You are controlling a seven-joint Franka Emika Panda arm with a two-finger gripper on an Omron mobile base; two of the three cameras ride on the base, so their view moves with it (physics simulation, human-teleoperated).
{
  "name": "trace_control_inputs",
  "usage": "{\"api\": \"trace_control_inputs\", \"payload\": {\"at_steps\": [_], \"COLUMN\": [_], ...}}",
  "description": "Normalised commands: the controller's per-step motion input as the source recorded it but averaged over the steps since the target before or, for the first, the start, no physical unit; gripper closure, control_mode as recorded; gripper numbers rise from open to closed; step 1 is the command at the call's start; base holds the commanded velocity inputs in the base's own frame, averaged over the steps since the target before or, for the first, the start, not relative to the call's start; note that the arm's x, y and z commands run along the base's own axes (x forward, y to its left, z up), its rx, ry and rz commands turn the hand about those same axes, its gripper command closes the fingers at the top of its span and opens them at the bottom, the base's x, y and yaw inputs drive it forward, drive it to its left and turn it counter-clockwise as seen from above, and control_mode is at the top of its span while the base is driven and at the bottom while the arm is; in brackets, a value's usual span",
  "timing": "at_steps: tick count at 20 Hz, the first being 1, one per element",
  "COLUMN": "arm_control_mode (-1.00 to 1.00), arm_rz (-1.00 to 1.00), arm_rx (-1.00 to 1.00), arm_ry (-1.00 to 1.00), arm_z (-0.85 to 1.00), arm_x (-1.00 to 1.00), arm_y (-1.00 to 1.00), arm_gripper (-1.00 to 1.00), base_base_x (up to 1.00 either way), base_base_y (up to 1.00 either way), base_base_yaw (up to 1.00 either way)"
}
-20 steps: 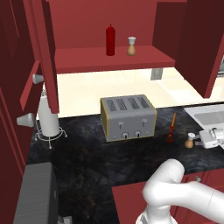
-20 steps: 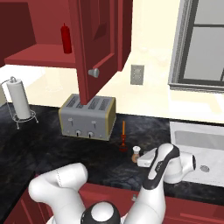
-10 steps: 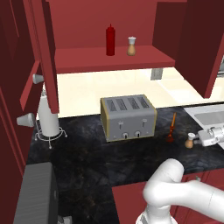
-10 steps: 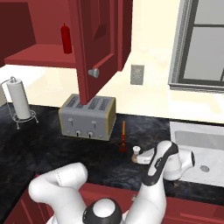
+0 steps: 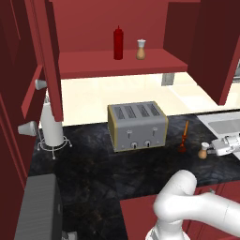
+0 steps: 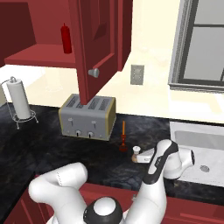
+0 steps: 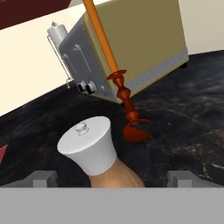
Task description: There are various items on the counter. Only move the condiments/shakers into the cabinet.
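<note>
Shaker (image 7: 98, 155) between the spread tool (image 7: 112, 178) fingers; bottle (image 5: 118, 43) and second shaker (image 5: 141, 49) shelved.

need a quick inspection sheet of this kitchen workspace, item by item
surface: black marbled counter, dark red fronts below.
job's things: red bottle and one shaker upright on the cabinet shelf, apart; second shaker on the counter.
clutter: toaster and orange candle in a red candlestick on the counter.
grippers: claw open, low at the counter, a finger on each side of the second shaker, not closed on it.
cables: nothing seen.
surroundings: paper towel holder, sink, window, wall outlet.
</note>
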Motion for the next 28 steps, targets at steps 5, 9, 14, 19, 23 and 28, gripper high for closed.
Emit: {"api": "trace_control_inputs", "payload": {"at_steps": [5, 9, 14, 19, 23, 28], "arm_control_mode": [-1.0, -1.0, -1.0, -1.0, -1.0, -1.0], "arm_rz": [0.0, 0.0, 0.0, 0.0, 0.0, 0.0], "arm_rx": [0.0, 0.0, 0.0, 0.0, 0.0, 0.0], "arm_ry": [0.0, 0.0, 0.0, 0.0, 0.0, 0.0], "arm_z": [0.0, 0.0, 0.0, 0.0, 0.0, 0.0], "arm_x": [0.0, 0.0, 0.0, 0.0, 0.0, -0.06], "arm_y": [0.09, 0.13, 0.14, 0.11, 0.04, 0.0], "arm_gripper": [-1.0, -1.0, -1.0, -1.0, 1.0, 1.0], "base_base_x": [0.0, 0.0, 0.0, 0.0, 0.0, 0.0], "base_base_y": [0.0, 0.0, 0.0, 0.0, 0.0, 0.0], "base_base_yaw": [0.0, 0.0, 0.0, 0.0, 0.0, 0.0]}}
